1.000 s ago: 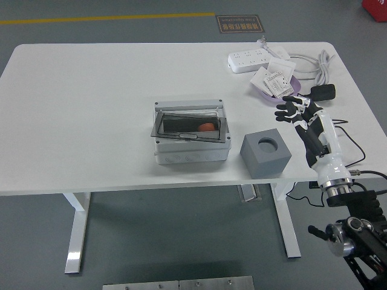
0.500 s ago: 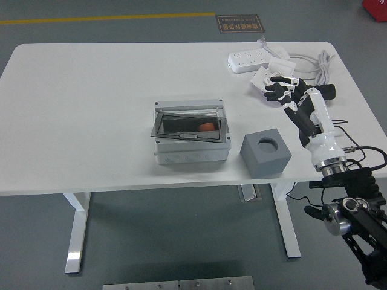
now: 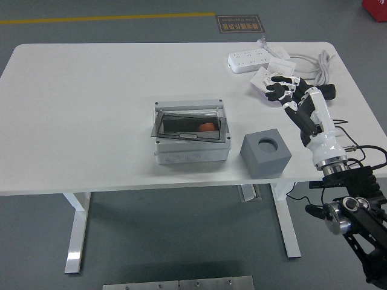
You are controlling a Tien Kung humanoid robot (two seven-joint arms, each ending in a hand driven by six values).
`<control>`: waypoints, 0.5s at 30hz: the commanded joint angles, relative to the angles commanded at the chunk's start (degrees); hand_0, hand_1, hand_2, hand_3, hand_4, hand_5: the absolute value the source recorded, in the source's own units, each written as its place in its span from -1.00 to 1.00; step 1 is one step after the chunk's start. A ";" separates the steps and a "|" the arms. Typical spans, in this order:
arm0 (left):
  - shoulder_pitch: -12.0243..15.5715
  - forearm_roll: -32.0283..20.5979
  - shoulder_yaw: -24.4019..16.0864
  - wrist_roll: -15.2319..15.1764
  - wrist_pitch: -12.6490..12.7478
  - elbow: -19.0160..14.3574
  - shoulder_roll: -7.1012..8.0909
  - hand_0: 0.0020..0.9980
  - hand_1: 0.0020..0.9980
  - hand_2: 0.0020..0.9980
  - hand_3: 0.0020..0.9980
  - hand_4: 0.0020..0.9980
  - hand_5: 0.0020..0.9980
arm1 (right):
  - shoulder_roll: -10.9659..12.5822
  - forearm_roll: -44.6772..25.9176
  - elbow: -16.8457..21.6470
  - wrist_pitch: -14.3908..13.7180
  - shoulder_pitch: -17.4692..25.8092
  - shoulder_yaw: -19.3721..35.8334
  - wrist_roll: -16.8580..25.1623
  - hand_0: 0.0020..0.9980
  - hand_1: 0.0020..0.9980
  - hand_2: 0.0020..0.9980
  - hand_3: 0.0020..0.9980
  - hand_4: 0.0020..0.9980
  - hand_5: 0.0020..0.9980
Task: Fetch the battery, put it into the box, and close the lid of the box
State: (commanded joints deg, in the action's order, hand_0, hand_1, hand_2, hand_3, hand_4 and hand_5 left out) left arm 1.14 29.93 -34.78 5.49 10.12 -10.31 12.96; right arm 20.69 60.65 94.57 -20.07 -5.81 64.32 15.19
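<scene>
table: white, left half bare. Plenty of free room from 9 to 11 o'clock of centre.
left arm: not in view.
box: grey junction-style box just left of table centre, sitting square to the near edge. Clear margin between it and that edge, so it's not at risk of tipping off.
lid: dark framed panel lying tilted across the opening, not seated. Something orange shows through it; can't tell what it is.
grey block: cube with a round hole on top, at 3 o'clock of the box and close to the near edge. It sits between the box and the arm's base, so my guess is any carry path to the box should go over or behind it.
power strip: at 1 o'clock of the box near the far edge, cable trailing right.
battery packs: small white packets on a purple tray, at 2 o'clock of the box. Task item is here, not yet in the box.
right hand: over the packets' near edge, fingers curled down toward them. Can't tell whether it grips anything.
clearance: right side is crowded with cables, a black object and the table edge close at 3 o'clock of the hand. Lifting straight up looks like the safest exit.
</scene>
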 joint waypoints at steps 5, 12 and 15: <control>0.01 1.11 -2.73 2.12 -1.70 0.00 0.16 0.16 -0.35 -0.35 -0.03 0.41 -1.00 | -0.10 0.30 -0.05 -0.06 0.19 0.07 -0.09 0.22 0.12 0.18 0.26 0.62 0.13; -0.28 0.68 -4.41 3.83 -4.18 0.00 0.22 0.15 0.18 0.14 0.19 0.44 -0.96 | -0.18 0.63 -0.04 -0.14 0.30 0.45 -0.19 0.23 0.12 0.18 0.25 0.61 0.13; -0.40 0.70 -5.16 4.51 -5.41 0.00 0.18 0.13 0.58 0.69 0.76 0.95 -0.15 | -0.24 0.85 -0.04 -0.18 0.31 0.53 -0.26 0.23 0.12 0.18 0.26 0.58 0.10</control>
State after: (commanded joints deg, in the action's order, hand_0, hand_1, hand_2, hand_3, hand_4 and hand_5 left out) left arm 0.74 30.63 -39.94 10.01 4.71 -10.31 13.14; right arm 20.45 61.50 94.52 -20.25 -5.50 64.85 14.93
